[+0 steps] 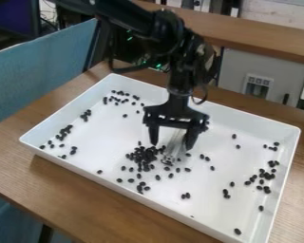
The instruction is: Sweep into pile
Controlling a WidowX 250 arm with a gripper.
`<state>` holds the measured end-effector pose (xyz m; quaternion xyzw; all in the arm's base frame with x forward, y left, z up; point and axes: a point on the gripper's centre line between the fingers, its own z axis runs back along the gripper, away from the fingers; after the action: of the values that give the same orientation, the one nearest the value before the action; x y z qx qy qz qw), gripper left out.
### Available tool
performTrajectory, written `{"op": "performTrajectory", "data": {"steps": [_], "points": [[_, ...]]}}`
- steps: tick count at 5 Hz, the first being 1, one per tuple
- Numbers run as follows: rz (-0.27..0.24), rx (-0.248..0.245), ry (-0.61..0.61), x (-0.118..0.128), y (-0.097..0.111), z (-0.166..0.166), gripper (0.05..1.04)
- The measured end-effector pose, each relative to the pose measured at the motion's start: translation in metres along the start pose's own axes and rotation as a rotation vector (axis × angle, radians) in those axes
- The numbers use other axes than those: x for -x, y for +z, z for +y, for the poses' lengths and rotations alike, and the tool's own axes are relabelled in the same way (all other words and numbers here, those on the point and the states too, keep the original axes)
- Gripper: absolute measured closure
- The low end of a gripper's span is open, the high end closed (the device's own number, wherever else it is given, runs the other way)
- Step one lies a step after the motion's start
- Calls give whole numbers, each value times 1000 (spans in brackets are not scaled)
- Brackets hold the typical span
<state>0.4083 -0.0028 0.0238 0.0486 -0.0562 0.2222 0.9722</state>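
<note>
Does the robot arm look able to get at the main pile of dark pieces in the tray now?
Probably yes: the gripper hangs over the tray, close to the pile, and no wall stands between them.

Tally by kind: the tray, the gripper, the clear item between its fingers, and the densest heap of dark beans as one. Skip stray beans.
White tray: 1
Gripper: 1
Clear item: 1
Densest bean heap: 1 (overlapping beans can't be counted singly)
Total: 4
</note>
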Motion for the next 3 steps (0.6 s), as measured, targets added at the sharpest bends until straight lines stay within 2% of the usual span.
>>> {"op": "performTrajectory", "data": {"steps": [1,3], "points": [[16,19,-9,-4,-6,0,127],[16,27,-46,-3,-6,-1,670]]}}
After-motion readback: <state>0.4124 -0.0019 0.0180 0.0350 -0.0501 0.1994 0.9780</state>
